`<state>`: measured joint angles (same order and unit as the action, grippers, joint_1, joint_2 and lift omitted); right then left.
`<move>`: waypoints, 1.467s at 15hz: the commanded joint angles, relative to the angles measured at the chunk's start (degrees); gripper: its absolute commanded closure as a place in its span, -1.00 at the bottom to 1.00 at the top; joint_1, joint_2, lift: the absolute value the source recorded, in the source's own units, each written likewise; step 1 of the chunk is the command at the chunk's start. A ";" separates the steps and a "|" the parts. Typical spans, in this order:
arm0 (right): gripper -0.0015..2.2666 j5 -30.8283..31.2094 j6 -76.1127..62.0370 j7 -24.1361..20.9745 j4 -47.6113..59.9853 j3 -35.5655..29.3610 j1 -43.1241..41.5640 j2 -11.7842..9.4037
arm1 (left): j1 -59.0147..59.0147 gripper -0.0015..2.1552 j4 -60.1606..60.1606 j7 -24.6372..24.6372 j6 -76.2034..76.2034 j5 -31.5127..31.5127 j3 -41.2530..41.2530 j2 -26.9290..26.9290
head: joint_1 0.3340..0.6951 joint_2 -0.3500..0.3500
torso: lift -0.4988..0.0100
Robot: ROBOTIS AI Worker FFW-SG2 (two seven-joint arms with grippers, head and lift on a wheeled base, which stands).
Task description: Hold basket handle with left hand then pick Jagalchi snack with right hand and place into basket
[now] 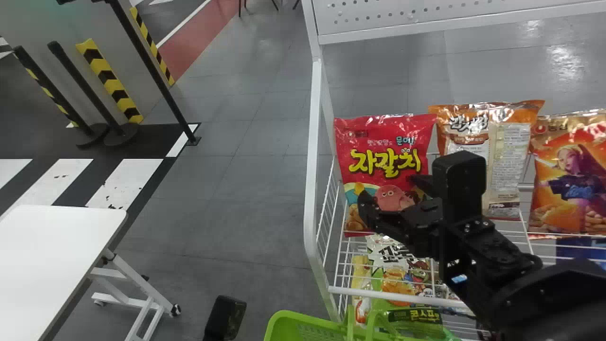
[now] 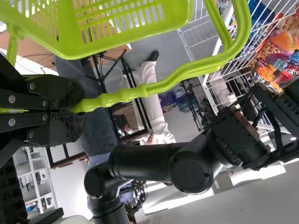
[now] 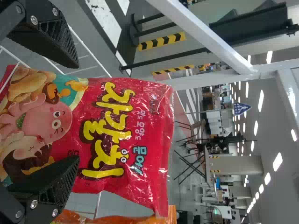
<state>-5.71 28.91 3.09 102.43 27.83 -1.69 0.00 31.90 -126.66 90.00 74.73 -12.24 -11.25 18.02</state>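
Grey tiled floor (image 1: 246, 161), white table (image 1: 57, 246) at left, white wire rack (image 1: 310, 189) at right. Item: Jagalchi snack (image 1: 386, 142), red bag, one — upright on the rack, leftmost of its row, beside an orange bag (image 1: 509, 166). Item: right gripper (image 1: 390, 189), fingers apart, at the lower part of the red bag; whether they touch it is hard to judge. Item: left gripper (image 1: 225, 316), near the bottom edge of the head view, fingers clamped on the basket handle (image 2: 121, 95). Item: basket (image 1: 303, 327), bright green — low, in front of the rack, packets showing behind its rim.
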 commanded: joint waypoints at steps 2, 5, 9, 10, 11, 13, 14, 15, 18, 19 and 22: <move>-0.89 2.64 0.23 -2.74 -3.38 1.00 -2.26 0.05 | 0.00 0.99 0.53 0.57 -0.58 0.02 0.00 0.26 | 1.00 0.95 | 0.93; -0.89 3.87 0.05 -5.02 -8.65 4.78 -7.71 0.05 | -0.09 0.99 0.80 0.57 -0.94 0.02 0.17 0.44 | 1.00 0.91 | 0.93; -0.79 4.04 -0.48 -6.17 -12.78 5.30 -10.52 0.05 | -0.53 0.99 1.24 0.57 -1.46 -0.07 0.08 0.79 | 1.00 0.92 | 0.93; -0.61 4.04 -0.48 -6.08 -12.87 5.22 -11.14 0.05 | -0.70 0.99 1.32 0.57 -1.46 -0.07 0.17 0.79 | 1.00 0.91 | 0.93; -0.46 4.13 -0.48 -5.73 -12.96 5.13 -11.49 0.05 | -0.88 0.99 1.32 0.57 -1.46 0.02 0.17 0.79 | 1.00 0.91 | 0.93; -0.05 3.43 -0.30 -4.58 -14.10 4.78 -12.37 0.05 | -1.05 0.99 1.32 0.57 -1.46 -0.07 0.35 1.05 | 1.00 0.90 | 0.93; 0.21 2.29 -0.30 -4.23 -14.63 4.78 -12.99 0.05 | -1.05 0.99 1.32 0.57 -1.46 -0.07 0.35 1.05 | 1.00 0.90 | 0.93; 0.45 1.23 -0.30 -4.23 -15.33 4.60 -13.25 0.05 | -1.05 0.99 1.32 0.57 -1.11 -0.07 0.26 1.14 | 1.00 0.90 | 0.93; 0.96 0.79 1.63 -3.62 -15.33 4.34 -14.04 0.05 | -1.05 0.99 1.32 0.57 -1.46 -0.07 0.35 1.14 | 1.00 0.90 | 0.93; 0.98 0.70 1.81 -3.44 -15.33 4.34 -14.04 0.05 | -1.05 0.99 1.32 0.57 -1.46 -0.07 0.35 1.14 | 1.00 0.89 | 0.93; 0.98 0.88 1.81 -2.83 -13.31 3.63 -12.02 0.05 | -1.05 0.99 1.32 0.57 -1.46 -0.07 0.35 1.14 | 1.00 0.89 | 0.93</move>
<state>-4.90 30.74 0.23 87.95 31.73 -14.66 0.00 30.85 -125.33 90.00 73.36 -12.30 -10.93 19.19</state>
